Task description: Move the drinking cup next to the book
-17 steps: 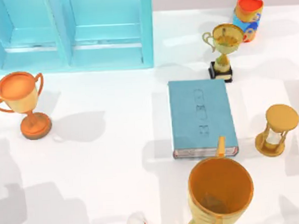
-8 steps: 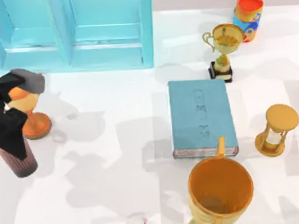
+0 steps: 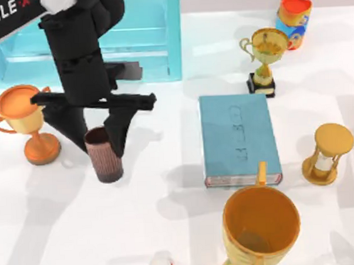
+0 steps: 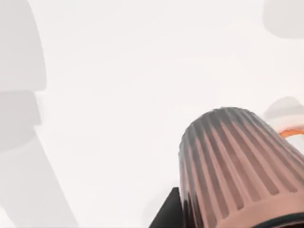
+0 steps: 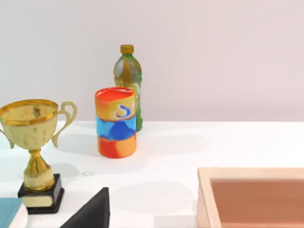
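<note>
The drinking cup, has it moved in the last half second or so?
Yes. In the top view the drinking cup, held by the left gripper, has travelled rightward from the table's left edge, past the orange trophy, toward the book.

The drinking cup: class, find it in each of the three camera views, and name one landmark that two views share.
Top view: the drinking cup hangs between the left gripper fingers, left of the book.
Left wrist view: the ribbed cup sits close up, above the white table.
Right wrist view: not in it.
Shared landmark: the gold trophy on a black base, in the top and right wrist views.
</note>
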Robot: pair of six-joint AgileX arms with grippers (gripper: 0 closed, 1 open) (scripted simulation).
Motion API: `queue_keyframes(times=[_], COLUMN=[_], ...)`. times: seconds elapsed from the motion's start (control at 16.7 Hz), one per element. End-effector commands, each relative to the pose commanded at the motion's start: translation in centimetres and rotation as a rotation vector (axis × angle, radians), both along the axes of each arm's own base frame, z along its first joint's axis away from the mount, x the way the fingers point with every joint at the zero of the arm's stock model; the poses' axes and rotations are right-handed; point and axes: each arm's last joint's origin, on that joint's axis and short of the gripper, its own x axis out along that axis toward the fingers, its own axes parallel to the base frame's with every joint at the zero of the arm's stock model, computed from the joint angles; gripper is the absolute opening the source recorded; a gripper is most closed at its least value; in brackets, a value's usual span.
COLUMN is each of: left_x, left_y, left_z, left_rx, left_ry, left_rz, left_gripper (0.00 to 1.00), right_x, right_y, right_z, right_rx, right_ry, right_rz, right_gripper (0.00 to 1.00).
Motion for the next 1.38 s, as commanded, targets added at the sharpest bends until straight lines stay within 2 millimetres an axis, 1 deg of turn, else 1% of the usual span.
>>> queue_keyframes(times=[0.12, 0.3, 0.42, 0.54, 0.78, 1.14, 1.26, 1.38], left_x=[0.2, 0.3, 0.3, 0.3, 0.3, 0.4, 0.5, 0.6], left_y=[-2.8, -6.1, -7.8, -9.0, -10.0, -9.8, -9.8, -9.9], left_z=[0.4, 1.4, 2.1, 2.9, 3.6, 3.7, 2.8, 1.1], left_rx=[0.061, 0.116, 0.130, 0.133, 0.131, 0.131, 0.130, 0.130], left_ry=[-0.047, -0.150, -0.224, -0.288, -0.358, -0.357, -0.358, -0.356], left_rz=[0.081, 0.183, 0.239, 0.287, 0.335, 0.339, 0.342, 0.339], left_gripper=[0.00, 0.00, 0.00, 0.00, 0.00, 0.00, 0.00, 0.00], right_x=[0.0, 0.0, 0.0, 0.0, 0.0, 0.0, 0.0, 0.0], right_y=[0.0, 0.0, 0.0, 0.0, 0.0, 0.0, 0.0, 0.0], right_z=[0.0, 0.0, 0.0, 0.0, 0.0, 0.0, 0.0, 0.0], right_rx=[0.000, 0.000, 0.000, 0.000, 0.000, 0.000, 0.000, 0.000], right_ry=[0.000, 0.000, 0.000, 0.000, 0.000, 0.000, 0.000, 0.000], right_rz=[0.000, 0.000, 0.000, 0.000, 0.000, 0.000, 0.000, 0.000], right_gripper=[1.00, 1.00, 1.00, 1.00, 1.00, 1.00, 1.00, 1.00])
